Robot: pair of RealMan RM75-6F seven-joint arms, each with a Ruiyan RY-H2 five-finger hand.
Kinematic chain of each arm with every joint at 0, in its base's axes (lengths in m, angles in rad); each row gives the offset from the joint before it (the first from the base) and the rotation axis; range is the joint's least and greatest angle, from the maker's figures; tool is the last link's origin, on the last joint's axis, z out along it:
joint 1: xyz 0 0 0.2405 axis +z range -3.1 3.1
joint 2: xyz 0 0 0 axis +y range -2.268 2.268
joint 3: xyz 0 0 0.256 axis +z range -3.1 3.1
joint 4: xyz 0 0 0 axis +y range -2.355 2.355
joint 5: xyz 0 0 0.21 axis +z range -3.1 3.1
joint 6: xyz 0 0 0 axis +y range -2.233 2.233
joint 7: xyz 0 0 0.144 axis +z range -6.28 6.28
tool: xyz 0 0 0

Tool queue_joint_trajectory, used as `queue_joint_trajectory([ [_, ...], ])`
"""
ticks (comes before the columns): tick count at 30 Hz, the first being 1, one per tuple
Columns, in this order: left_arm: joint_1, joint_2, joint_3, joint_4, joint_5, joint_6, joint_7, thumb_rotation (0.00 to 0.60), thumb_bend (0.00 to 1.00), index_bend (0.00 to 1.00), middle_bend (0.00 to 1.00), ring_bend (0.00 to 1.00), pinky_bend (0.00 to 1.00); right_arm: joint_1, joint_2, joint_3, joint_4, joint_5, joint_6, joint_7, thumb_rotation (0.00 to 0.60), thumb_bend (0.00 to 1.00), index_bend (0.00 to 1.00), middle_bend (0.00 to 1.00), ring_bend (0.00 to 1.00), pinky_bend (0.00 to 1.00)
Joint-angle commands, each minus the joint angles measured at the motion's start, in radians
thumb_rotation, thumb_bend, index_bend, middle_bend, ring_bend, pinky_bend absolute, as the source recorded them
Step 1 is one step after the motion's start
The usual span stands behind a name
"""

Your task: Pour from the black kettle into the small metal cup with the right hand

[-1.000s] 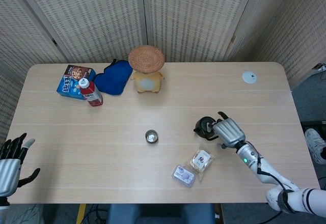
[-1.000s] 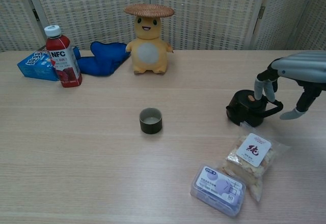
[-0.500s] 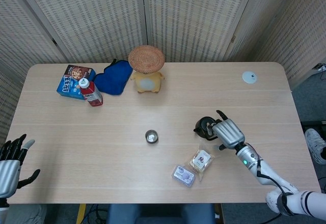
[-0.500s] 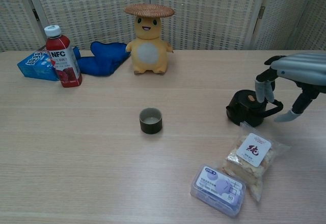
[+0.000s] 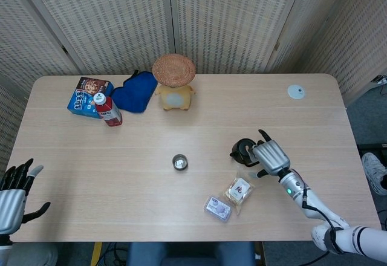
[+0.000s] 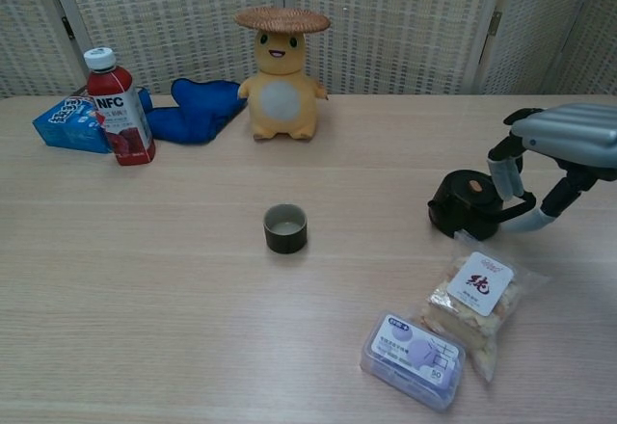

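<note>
The pale wood worktop [image 5: 314, 106] carries everything. My right hand [image 6: 564, 145] hovers over the black kettle [image 6: 469, 204] at the right, fingers spread around its handle, grasping nothing. My left hand [image 5: 13, 193] hangs released off the near left. The squat kettle shows an orange lid spot. The small metal cup [image 6: 285, 227] stands centre. The far-left bottle [image 6: 116, 106] reads "NFC".

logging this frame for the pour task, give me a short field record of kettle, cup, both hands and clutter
kettle: black kettle stands on the table, right side
cup: small metal cup upright at the table's centre, apart from the kettle
right hand: right hand at the kettle's handle, fingers spread, no firm grip visible
left hand: left hand open, off the table's left edge
clutter: snack bag, juice bottle, plush toy
</note>
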Motion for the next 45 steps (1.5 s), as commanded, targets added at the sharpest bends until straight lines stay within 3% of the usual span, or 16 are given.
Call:
queue_joint_trajectory([
  [1,-0.002,-0.001,-0.001,0.001,-0.001,-0.003,0.001,0.6,0.2,0.13,0.0,0.06,0.0,0.004,-0.012,0.006,0.013,0.007,-0.011,-0.007,0.409,0.0,0.54,0.52,0.36,0.0],
  [14,-0.001,-0.006,-0.002,0.011,-0.007,-0.007,-0.007,0.6,0.2,0.13,0.0,0.06,0.0,0.009,-0.052,0.021,0.039,0.04,-0.041,-0.042,0.41,0.0,0.54,0.52,0.41,0.0],
  [45,-0.001,-0.015,0.0,0.028,-0.004,-0.008,-0.024,0.6,0.2,0.13,0.0,0.06,0.0,-0.024,-0.067,-0.007,0.047,0.051,-0.059,-0.064,0.415,0.0,0.54,0.57,0.46,0.0],
])
